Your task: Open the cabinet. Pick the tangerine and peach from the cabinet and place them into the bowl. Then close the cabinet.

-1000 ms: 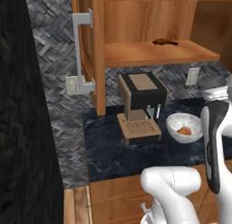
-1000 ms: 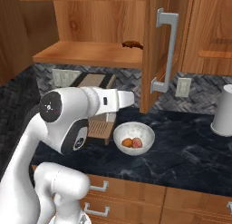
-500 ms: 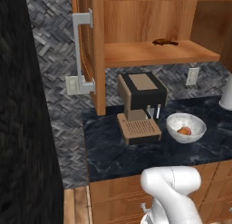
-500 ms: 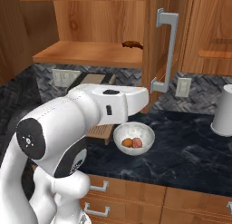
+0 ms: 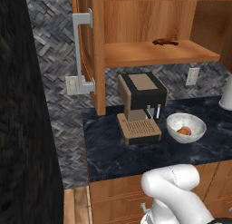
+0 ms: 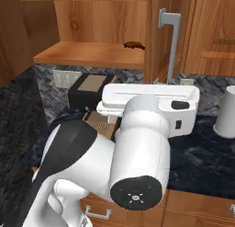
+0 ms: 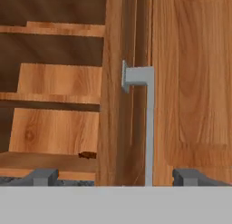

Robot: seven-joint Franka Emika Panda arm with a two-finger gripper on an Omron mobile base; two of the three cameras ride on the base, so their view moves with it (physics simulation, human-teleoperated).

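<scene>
Cabinet (image 5: pixel 149 23) stands open, both orange-brown doors swung wide, one dark brown item (image 5: pixel 165 41) on its shelf. Speckled bowl (image 5: pixel 186 127) sits on the tabletop (image 5: pixel 108 150) beside the coffee machine (image 5: pixel 140 107), holding fruit. Pincer (image 7: pixel 115 177) faces the right door's silver handle (image 7: pixel 147 123), tips spread apart, holding nothing.

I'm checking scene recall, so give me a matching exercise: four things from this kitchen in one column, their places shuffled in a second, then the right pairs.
Things:
1. dark brown item
2. coffee machine
3. orange fruit
4. white canister

Places:
A. in the speckled bowl
B. on the cabinet shelf
C. on the counter's right end
D. on the counter, under the cabinet

Pairs: 1-B, 2-D, 3-A, 4-C
</scene>
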